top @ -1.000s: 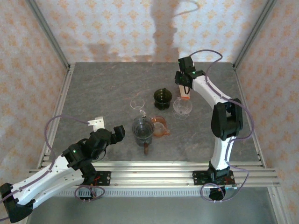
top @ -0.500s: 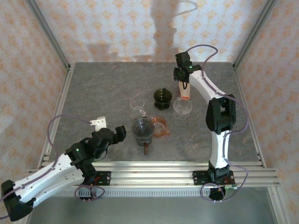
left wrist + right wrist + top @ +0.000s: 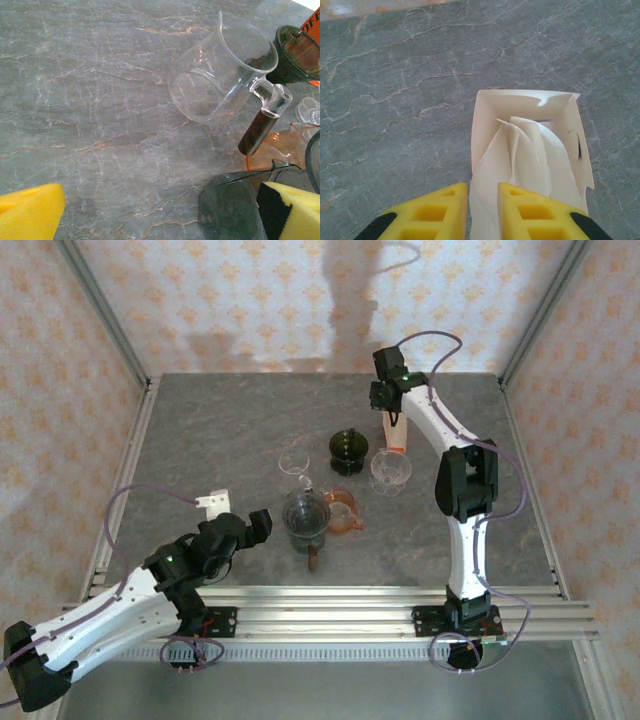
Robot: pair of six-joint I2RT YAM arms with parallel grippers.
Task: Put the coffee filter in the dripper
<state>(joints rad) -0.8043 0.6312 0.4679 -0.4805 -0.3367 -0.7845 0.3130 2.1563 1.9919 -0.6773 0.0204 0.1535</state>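
Right wrist view looks down into an open white box (image 3: 485, 107) on the grey surface (image 3: 395, 75). The coffee filter (image 3: 520, 155) sits in that box, folded up with other papers. The right claw (image 3: 483, 212) is narrow, with the edge of the paper between its yellow fingers (image 3: 445, 215). I cannot tell if it pinches the paper tight yet.

Things could go wrong from here. The claw may grab two or three papers at once, because they lie packed together. A weak pinch would let the paper slip out. A hard pull could tear it, or lift and tip the light box.

From above, the dark dripper (image 3: 348, 448) stands just beside the box, with a clear one (image 3: 390, 472) and an orange one (image 3: 342, 512) near. A swinging arm could knock them.

The left claw (image 3: 160, 215) is wide and holds nothing, near a glass jug (image 3: 215, 75).

The jug has small white marks, maybe "600ml". An orange box corner (image 3: 312, 17) shows black letters like "OFF".
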